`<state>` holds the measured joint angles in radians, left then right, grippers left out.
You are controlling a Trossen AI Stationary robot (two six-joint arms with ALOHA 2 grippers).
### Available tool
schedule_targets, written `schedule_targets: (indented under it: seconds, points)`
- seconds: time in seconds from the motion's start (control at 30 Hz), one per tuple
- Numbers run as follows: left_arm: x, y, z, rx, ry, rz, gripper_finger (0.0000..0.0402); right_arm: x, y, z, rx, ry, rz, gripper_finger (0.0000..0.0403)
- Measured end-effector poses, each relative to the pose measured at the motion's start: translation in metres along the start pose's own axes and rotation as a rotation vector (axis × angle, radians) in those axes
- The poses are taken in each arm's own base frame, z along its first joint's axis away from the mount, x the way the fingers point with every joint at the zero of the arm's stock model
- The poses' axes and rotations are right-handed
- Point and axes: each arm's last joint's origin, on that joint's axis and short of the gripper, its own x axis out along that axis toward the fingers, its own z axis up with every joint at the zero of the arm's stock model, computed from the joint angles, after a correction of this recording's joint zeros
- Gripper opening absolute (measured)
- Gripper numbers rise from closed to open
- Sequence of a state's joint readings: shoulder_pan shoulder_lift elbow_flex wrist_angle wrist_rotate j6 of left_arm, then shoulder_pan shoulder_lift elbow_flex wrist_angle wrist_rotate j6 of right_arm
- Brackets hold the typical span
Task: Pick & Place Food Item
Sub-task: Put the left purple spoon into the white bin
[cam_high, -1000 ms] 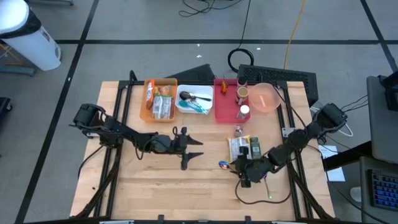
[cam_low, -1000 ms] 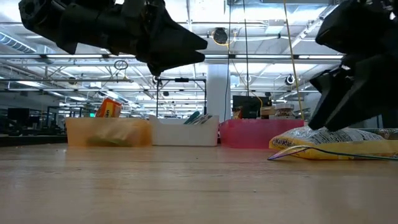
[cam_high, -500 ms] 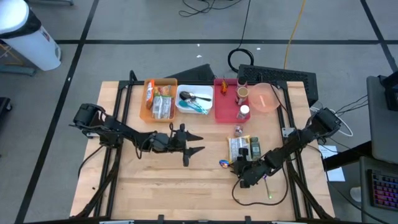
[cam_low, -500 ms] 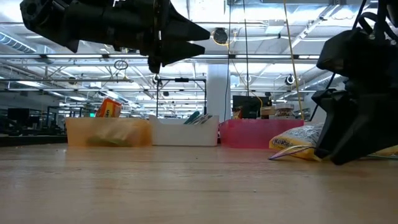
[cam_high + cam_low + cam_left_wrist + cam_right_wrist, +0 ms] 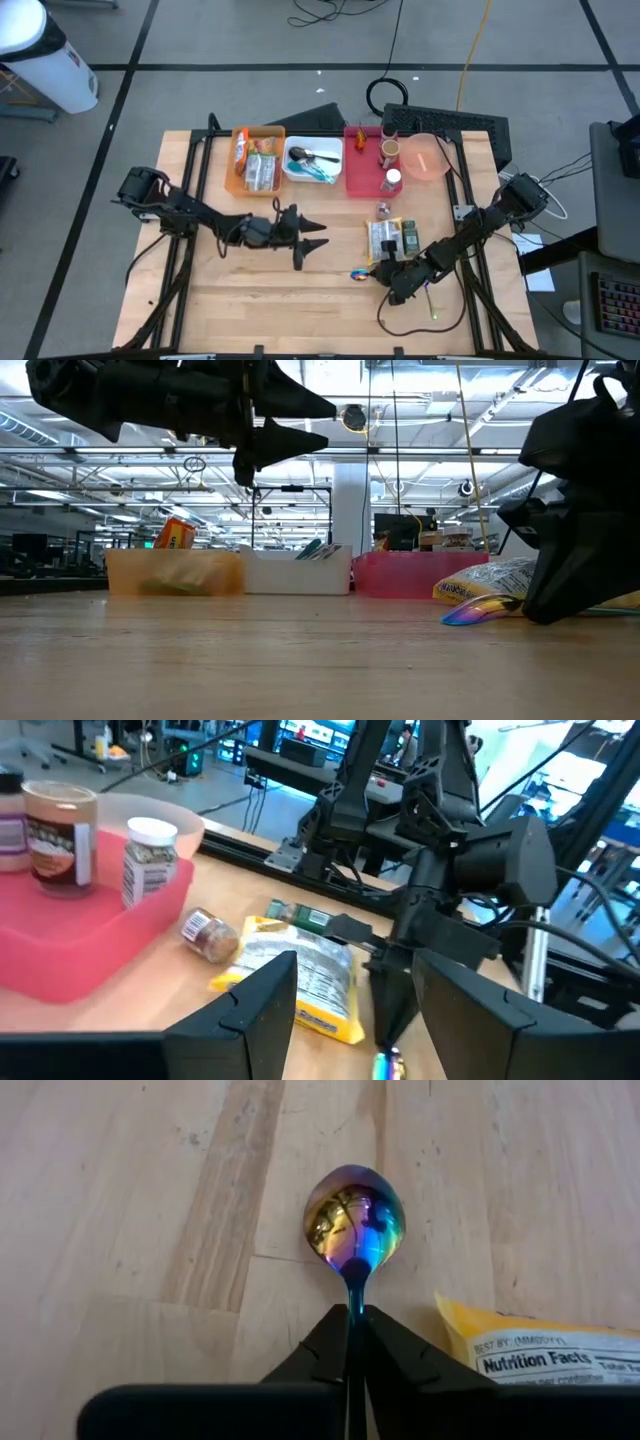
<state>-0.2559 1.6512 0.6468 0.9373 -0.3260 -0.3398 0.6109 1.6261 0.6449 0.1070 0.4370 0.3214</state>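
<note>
- While my right pincer (image 5: 352, 1312) sits low at the table's near right, its fingers are pressed together on the thin handle of a rainbow-coloured iridescent metal spoon (image 5: 354, 1219); pinch confirmed in the right wrist view.
- Spoon bowl pokes out ahead of my fingertips, just over the light wooden table top (image 5: 250, 290); can't tell if it touches the wood. From above, the bowl (image 5: 359, 274) shows just left of the pincer.
- Yellow and white printed snack bag (image 5: 385, 240) lies flat just beside the spoon, on its far-right side; its yellow corner w/ the nutrition label sits near my fingers (image 5: 415, 1365).
- Left pincer (image 5: 312, 236) hangs in the air over mid-table, well apart from the spoon, fingers spread, nothing between them.
- Far edge, left to right: orange plastic bin (image 5: 238, 182) w/ packets, white plastic bin (image 5: 292, 174) w/ utensils, red plastic bin (image 5: 362, 182) w/ jars and a white-lidded shaker.
- Pale pink translucent plastic bowl (image 5: 427, 158) rests at the red bin's right end.
- Small brown spice jar (image 5: 383, 209) lies on its side between red bin and snack bag.
</note>
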Motion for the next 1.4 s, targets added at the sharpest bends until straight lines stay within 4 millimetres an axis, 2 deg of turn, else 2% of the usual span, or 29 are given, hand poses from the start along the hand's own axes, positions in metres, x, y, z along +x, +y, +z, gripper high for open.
schedule_targets:
  seconds: [0.2,0.43,0.6,0.7,0.83,0.93,1.03,1.23,1.4]
  points:
    - [-0.004,-0.011,-0.006,-0.038,0.028,-0.034,0.0209,-0.007,-0.003,0.003,-0.098,-0.016,-0.003,0.0006]
    - [-0.012,-0.026,-0.017,-0.102,0.069,0.017,0.0209,-0.034,-0.011,0.025,-0.168,-0.17,-0.036,0.0004]
    - [-0.013,-0.034,-0.035,-0.145,0.065,0.063,0.0209,-0.053,-0.018,0.041,-0.251,-0.306,-0.12,0.0003]
    - [-0.003,-0.037,-0.048,-0.196,0.073,0.109,0.0209,-0.058,-0.02,0.047,-0.312,-0.345,-0.188,0.0002]
    - [0.024,-0.043,-0.059,-0.239,0.076,0.117,0.0209,-0.057,-0.023,0.052,-0.372,-0.374,-0.247,0.0001]
    - [0.047,-0.05,-0.056,-0.227,0.065,0.075,0.0209,-0.055,-0.028,0.054,-0.39,-0.372,-0.27,0.0001]
    - [0.062,-0.061,-0.045,-0.172,0.047,-0.002,0.0209,-0.053,-0.032,0.056,-0.396,-0.366,-0.291,0.0001]
    - [0.068,-0.076,-0.032,-0.102,0.017,-0.064,0.0209,-0.055,-0.034,0.062,-0.429,-0.41,-0.303,0.0001]
    - [0.068,-0.076,-0.032,-0.096,0.003,-0.033,0.0209,-0.056,-0.034,0.064,-0.444,-0.43,-0.301,0.0]
